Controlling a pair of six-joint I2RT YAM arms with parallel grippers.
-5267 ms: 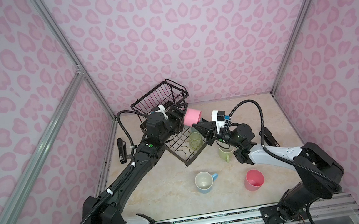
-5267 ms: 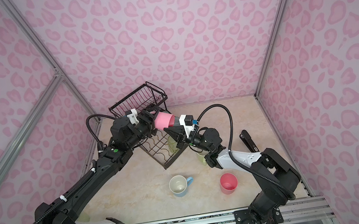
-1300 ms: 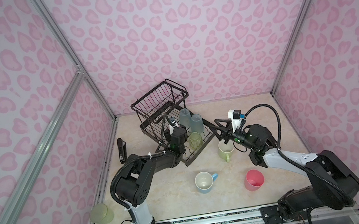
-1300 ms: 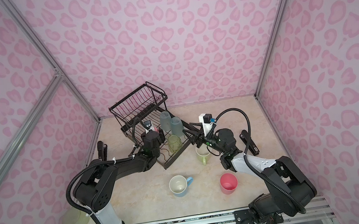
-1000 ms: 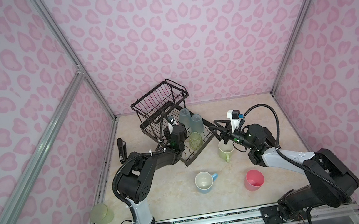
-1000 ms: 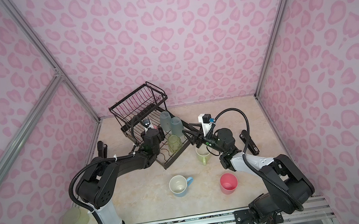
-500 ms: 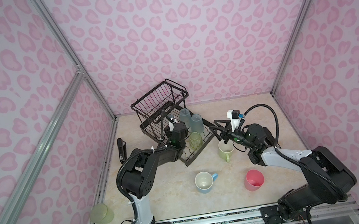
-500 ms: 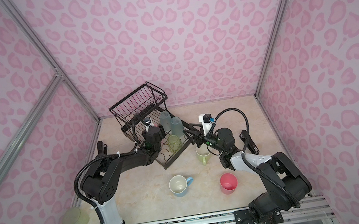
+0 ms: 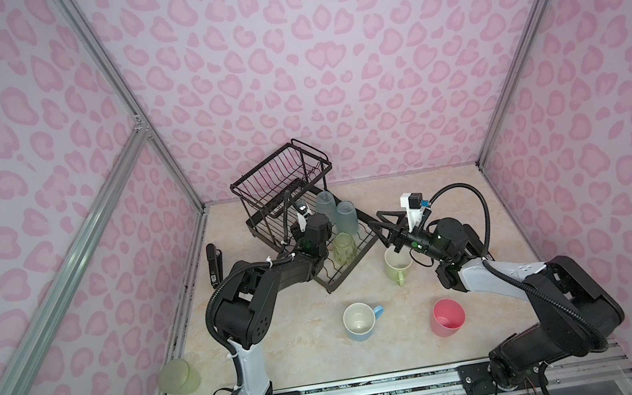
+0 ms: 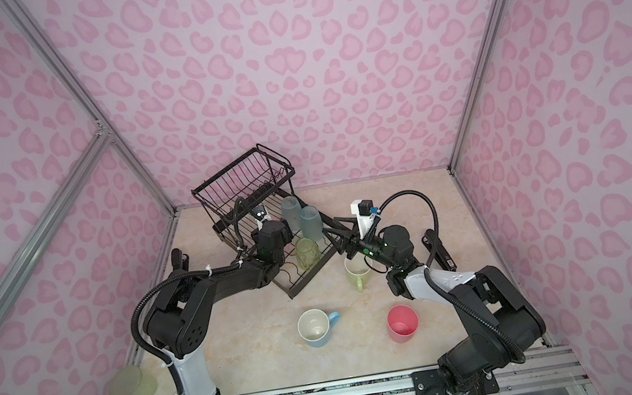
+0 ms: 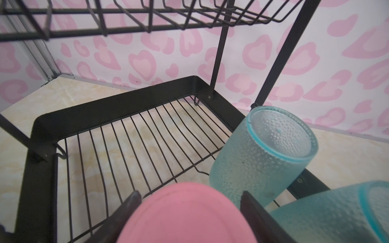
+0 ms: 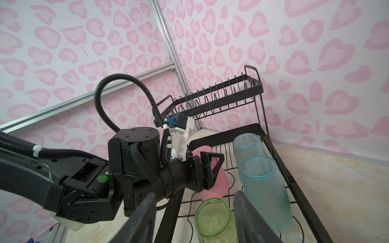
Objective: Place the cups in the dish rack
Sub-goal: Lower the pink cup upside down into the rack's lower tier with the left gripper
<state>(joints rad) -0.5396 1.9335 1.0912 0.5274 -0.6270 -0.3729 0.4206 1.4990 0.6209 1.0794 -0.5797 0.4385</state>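
left wrist view shows the pink cup (image 11: pixel 185 212) pinched between the jaws of the left gripper (image 11: pixel 189 194), base toward the lens. it sits low over the wire floor of the dish rack (image 11: pixel 109 107), just beside the two blue-grey tumblers (image 11: pixel 263 151). that is the change: a few seconds ago this arm held the cup up by the upper basket (image 9: pixel 279 170), and it has since come down into the lower tray (image 11: pixel 37 178). over the last second it has barely moved and the grip has not eased. in the right wrist view the cup stands mouth down and leaning, seemingly resting on the wires, though the contact itself is hidden. the right gripper (image 9: pixel 386 228) has drawn back a little and hovers at the tray's edge above the lime mug (image 9: pixel 398 269), jaws apart and empty. so a fourth cup is as good as loaded, near the green tumbler (image 9: pixel 343 247); it only lacks the release. still out on the table (image 9: pixel 312 358), in both top views, are the lime mug, the light-blue mug (image 9: pixel 359 320) and a second pink cup (image 9: pixel 447 316). a second green tumbler (image 9: pixel 178 377) lies well apart at the table's left edge.
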